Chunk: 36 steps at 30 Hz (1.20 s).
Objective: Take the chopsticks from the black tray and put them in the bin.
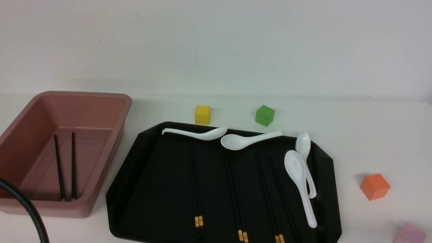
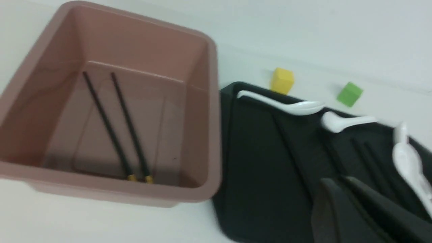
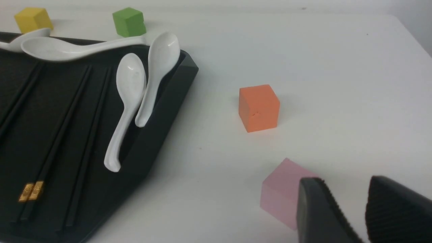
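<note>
Left jaws: hanging over the black tray (image 2: 263,175); they are closed.
Right jaws: standing slightly parted and gripping nothing, hovering over the table (image 3: 337,84) beside the pink cube (image 3: 280,192), toward the near right corner.
Chopsticks and jaws: four pairs of chopsticks (image 1: 234,192) are lying in the tray, near the left jaws and well apart from the right jaws.
Look: thin black sticks lying roughly parallel, with gold-orange bands pointing at the table's near edge.
Binned pair (image 1: 66,167): lying on the floor of the bin (image 1: 84,111) by the left edge, bands toward the near edge.
Tray: sitting mid-table at the near edge, just beside the bin.
Spoons: four white spoons (image 1: 298,170) are resting along the tray's far and right rims.
Cubes: the yellow cube (image 1: 202,114) and green cube (image 1: 264,115) are sitting toward the far edge, the orange cube (image 1: 374,186) toward the right edge.
</note>
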Each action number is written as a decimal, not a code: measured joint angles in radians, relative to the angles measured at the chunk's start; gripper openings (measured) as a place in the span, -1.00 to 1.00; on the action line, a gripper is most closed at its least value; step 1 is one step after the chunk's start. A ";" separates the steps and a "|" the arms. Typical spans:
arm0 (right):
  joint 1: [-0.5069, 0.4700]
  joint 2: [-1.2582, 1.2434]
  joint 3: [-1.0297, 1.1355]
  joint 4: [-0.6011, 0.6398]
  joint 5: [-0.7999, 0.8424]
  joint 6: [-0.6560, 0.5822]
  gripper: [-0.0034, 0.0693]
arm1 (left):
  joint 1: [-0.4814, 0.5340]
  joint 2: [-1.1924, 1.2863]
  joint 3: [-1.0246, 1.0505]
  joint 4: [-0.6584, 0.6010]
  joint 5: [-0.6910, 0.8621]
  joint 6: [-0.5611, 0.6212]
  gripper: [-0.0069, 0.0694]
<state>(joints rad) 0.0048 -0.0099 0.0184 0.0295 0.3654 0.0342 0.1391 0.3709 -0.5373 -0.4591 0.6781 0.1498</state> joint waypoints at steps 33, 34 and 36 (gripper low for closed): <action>0.000 0.000 0.000 0.001 0.000 0.000 -0.25 | -0.276 -0.383 0.566 0.537 -0.281 -0.561 -0.81; 0.000 0.000 0.000 0.001 0.000 0.000 -0.25 | -0.276 -0.383 0.566 0.537 -0.281 -0.561 -0.81; 0.000 0.000 0.000 0.001 0.000 0.000 -0.25 | -0.276 -0.383 0.566 0.537 -0.282 -0.561 -0.81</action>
<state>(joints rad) 0.0048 -0.0099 0.0184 0.0302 0.3654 0.0342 -0.1373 -0.0121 0.0283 0.0777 0.3962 -0.4113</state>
